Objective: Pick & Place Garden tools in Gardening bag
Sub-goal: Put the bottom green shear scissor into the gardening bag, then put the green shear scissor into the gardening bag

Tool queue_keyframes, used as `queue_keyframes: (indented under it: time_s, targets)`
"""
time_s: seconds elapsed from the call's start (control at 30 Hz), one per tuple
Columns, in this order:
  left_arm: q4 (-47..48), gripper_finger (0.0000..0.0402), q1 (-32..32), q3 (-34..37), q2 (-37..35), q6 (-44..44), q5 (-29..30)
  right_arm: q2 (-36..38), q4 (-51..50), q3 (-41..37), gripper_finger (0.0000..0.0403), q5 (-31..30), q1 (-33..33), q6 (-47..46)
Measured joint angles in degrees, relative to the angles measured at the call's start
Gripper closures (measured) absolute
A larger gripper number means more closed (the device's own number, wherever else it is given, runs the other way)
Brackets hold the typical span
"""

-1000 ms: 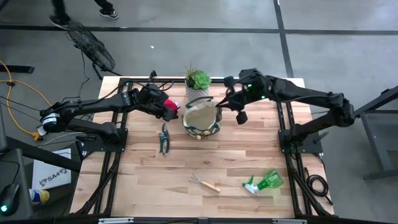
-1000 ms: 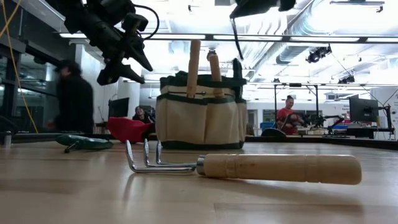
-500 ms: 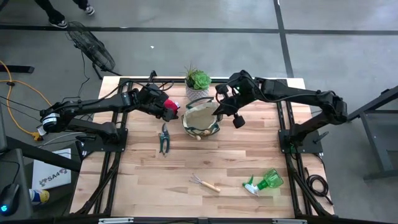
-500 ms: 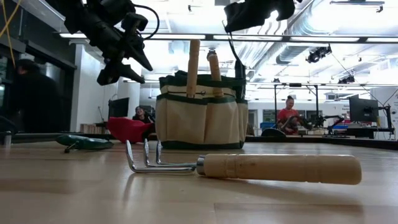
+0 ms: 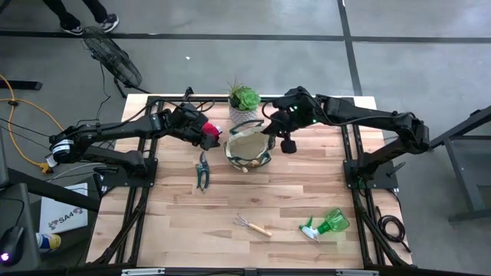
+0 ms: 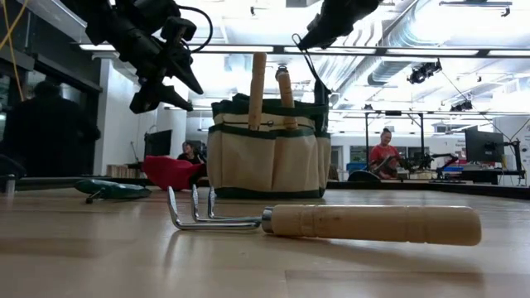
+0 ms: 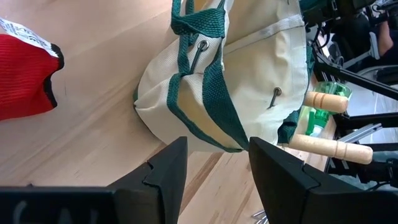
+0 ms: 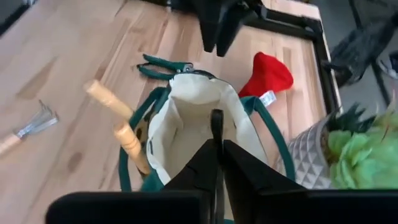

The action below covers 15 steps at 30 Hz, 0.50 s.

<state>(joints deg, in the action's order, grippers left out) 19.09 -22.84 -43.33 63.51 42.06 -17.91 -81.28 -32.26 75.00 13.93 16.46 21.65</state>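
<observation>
I see the gardening bag (image 5: pixel 248 147) standing upright just above the centre of the high view, its mouth facing up, with two wooden trowel handles (image 6: pixel 258 81) rising nearly vertical out of it in the low view. My right hand (image 8: pixel 216 140) sits over the bag's right rim, its fingers almost together, with nothing between them. My left hand (image 5: pixel 207 132) hangs just left of the bag, above the red glove (image 5: pixel 212 128), with its fingers (image 7: pixel 168 171) spread apart and nothing between them. A pair of shears (image 5: pixel 202 170) lies on the worktop (image 5: pixel 291 192) below the glove, long axis running up and down the frame. The hand rake (image 5: pixel 253 225) lies lower centre, tines toward the upper left, handle toward the lower right. The green spray bottle (image 5: pixel 327 225) lies on its side at lower right, nozzle toward the left. The succulent pot (image 5: pixel 243 103) stands just above the bag.
</observation>
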Motion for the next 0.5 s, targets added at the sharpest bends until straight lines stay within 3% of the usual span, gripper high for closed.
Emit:
queue_keyframes:
  time_s: [0.3,0.5]
  targets:
    - [0.3,0.0233,-0.01,0.0,0.0,-2.58,-2.92,0.0,2.58,-0.02,0.0293,-3.3,1.73,-23.69]
    - [2.79,0.0233,-0.01,0.0,0.0,-3.27,-3.86,0.04,2.96,-0.02,0.0231,-4.0,2.87,-32.67]
